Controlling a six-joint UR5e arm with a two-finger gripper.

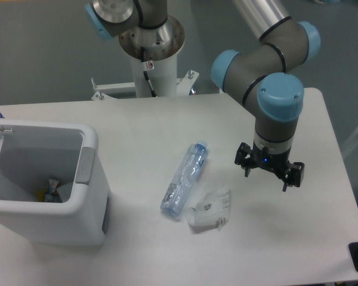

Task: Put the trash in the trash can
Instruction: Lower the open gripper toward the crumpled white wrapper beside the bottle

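Clear plastic catches the light where the water bottle (185, 178) lies on its side on the white table (167, 119), just right of the trash can (45, 185), its blue cap end pointing away from the bin. The crumpled white wrapper (209, 208) lies just beside the bottle's lower end, perhaps touching it; the view is too coarse to say. The gripper (268, 171) hangs right of the wrapper, above the table, fingers spread apart and holding nothing. The trash can already has some scraps at its grey bottom.

Risks, as I judge them: the round bottle may roll or squirt sideways if pinched off-centre, and the thin wrapper could slip between the fingers or be dragged along the table. A descent on either item might nudge its neighbour.

Open table lies between the bottle and the trash can, and the bin's mouth is wide; its near wall and grey tab (85, 165) are the edges to clear.
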